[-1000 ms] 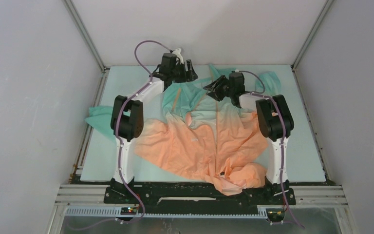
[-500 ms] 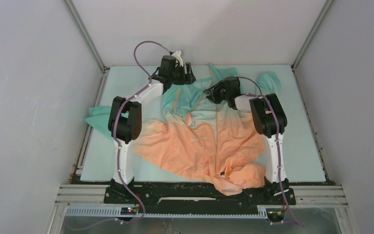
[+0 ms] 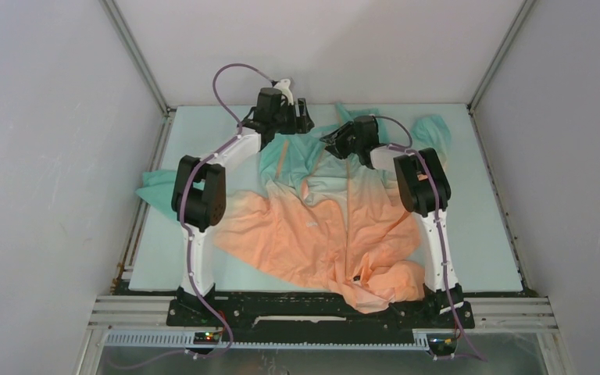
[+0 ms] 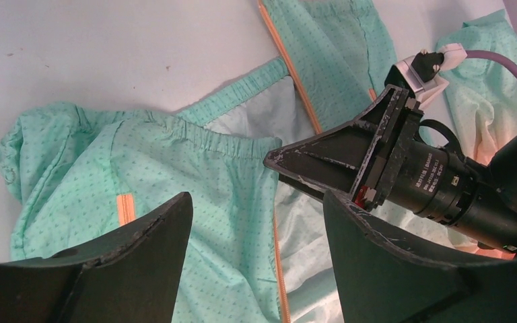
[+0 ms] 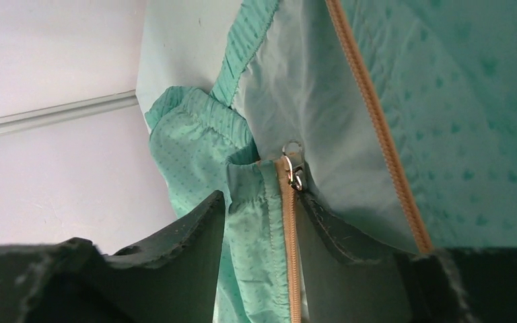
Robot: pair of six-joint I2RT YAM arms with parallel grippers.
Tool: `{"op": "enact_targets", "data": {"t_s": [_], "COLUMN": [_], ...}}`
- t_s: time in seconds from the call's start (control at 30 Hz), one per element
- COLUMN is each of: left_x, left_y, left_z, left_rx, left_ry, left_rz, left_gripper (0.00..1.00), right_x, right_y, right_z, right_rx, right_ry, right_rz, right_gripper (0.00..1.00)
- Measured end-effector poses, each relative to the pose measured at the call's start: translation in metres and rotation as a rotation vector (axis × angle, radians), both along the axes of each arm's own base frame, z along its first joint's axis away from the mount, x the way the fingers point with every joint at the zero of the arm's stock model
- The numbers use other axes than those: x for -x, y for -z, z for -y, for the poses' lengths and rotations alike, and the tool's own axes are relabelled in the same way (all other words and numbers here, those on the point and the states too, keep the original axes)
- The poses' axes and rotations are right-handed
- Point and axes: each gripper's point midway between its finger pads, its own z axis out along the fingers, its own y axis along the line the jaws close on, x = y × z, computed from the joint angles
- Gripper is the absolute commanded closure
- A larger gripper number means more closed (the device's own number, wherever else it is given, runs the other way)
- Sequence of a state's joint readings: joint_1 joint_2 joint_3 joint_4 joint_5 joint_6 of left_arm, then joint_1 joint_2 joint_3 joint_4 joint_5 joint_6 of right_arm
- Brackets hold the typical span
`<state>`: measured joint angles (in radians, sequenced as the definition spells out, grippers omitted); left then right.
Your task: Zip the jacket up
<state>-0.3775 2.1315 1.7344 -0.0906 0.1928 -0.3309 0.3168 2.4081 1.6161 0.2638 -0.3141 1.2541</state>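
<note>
Two claws worked at the jacket's far teal end, where the zip slider sat.
The jacket (image 3: 336, 226) lay spread on the bench (image 3: 203, 133), its peach half bunched toward 6 o'clock by the arm bases and its teal half toward 12 o'clock, the front edges splayed apart there. Further out, the right claw (image 5: 261, 202) straddled the orange front zipper (image 5: 288, 256) just below the slider (image 5: 293, 165), apparently lined up to take the pull. Its jaws stood narrowly apart with cloth between, and whether they pinched it could not be told. At its 10 o'clock the left claw (image 4: 256, 269) hovered gaping and empty over the elastic hem (image 4: 195, 128), probably placed to pin the cloth so the slider could run against tension.
</note>
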Motion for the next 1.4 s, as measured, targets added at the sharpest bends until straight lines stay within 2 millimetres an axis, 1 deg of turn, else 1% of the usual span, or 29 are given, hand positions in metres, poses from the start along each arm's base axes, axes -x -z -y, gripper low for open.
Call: {"op": "enact_targets", "data": {"t_s": [0.13,0.2,0.27,0.3,0.37,0.47,0.57,0.67,0.73,0.8,0.83,0.9,0.93,1.03,1.07,1.13,1.2,1.27,1.33,1.4], "left_x": [0.0,0.0,0.0,0.0,0.001,0.003,0.003,0.007,0.016,0.025,0.027,0.027,0.025,0.018,0.018,0.019,0.02,0.02,0.022,0.024], "left_y": [0.0,0.001,0.0,0.0,0.0,0.002,0.0,-0.003,-0.006,-0.01,-0.014,-0.024,-0.029,-0.042,-0.045,-0.048,-0.05,-0.05,-0.048,-0.046], "left_z": [-0.001,-0.001,-0.001,-0.001,-0.001,-0.002,-0.002,-0.002,-0.004,-0.012,-0.019,-0.033,-0.039,-0.054,-0.058,-0.064,-0.067,-0.072,-0.076,-0.08], "left_rx": [-0.002,-0.003,-0.003,-0.003,-0.002,-0.004,-0.002,0.034,0.089,0.151,0.189,0.241,0.264,0.302,0.313,0.328,0.334,0.338,0.344,0.35], "left_ry": [-0.003,-0.005,-0.005,-0.005,-0.005,-0.005,-0.003,0.019,0.032,0.032,0.027,0.015,0.009,-0.008,-0.017,-0.03,-0.037,-0.043,-0.041,-0.032], "left_rz": [0.0,-0.001,0.0,0.0,0.004,-0.002,-0.001,-0.01,-0.026,-0.039,-0.039,-0.031,-0.022,0.007,0.011,0.01,0.007,0.0,-0.017,-0.034], "left_gripper": [0.24,0.24,0.24,0.24,0.24,0.24,0.24,0.25,0.25,0.26,0.26,0.27,0.28,0.29,0.29,0.29,0.28,0.27,0.28,0.28], "right_x": [-0.002,-0.003,-0.004,-0.004,-0.005,-0.009,-0.011,-0.014,-0.015,-0.013,-0.011,-0.005,-0.002,0.011,0.017,0.033,0.055,0.079,0.096,0.109], "right_y": [-0.001,-0.004,-0.005,-0.005,-0.004,0.002,0.006,0.003,-0.001,-0.004,-0.006,-0.013,-0.017,-0.041,-0.054,-0.078,-0.101,-0.115,-0.118,-0.111], "right_z": [-0.002,-0.003,-0.005,-0.006,-0.007,-0.008,-0.007,-0.006,-0.008,-0.011,-0.011,-0.014,-0.016,-0.028,-0.034,-0.048,-0.063,-0.079,-0.092,-0.106], "right_rx": [0.001,-0.004,0.002,0.007,0.012,0.028,0.066,0.118,0.149,0.191,0.215,0.281,0.315,0.458,0.52,0.613,0.701,0.775,0.835,0.893], "right_ry": [0.001,0.0,0.002,0.003,0.004,0.005,-0.01,-0.049,-0.092,-0.155,-0.186,-0.28,-0.323,-0.477,-0.538,-0.643,-0.749,-0.835,-0.898,-0.948], "right_rz": [-0.009,-0.005,-0.003,-0.007,-0.013,-0.014,0.007,0.062,0.12,0.182,0.209,0.286,0.317,0.471,0.555,0.706,0.883,1.044,1.162,1.246], "right_gripper": [0.41,0.41,0.45,0.48,0.58,0.77,0.88,0.93,0.95,0.95,0.95,1.0,1.0,1.0,1.0,1.0,1.0,1.0,1.0,1.0]}}
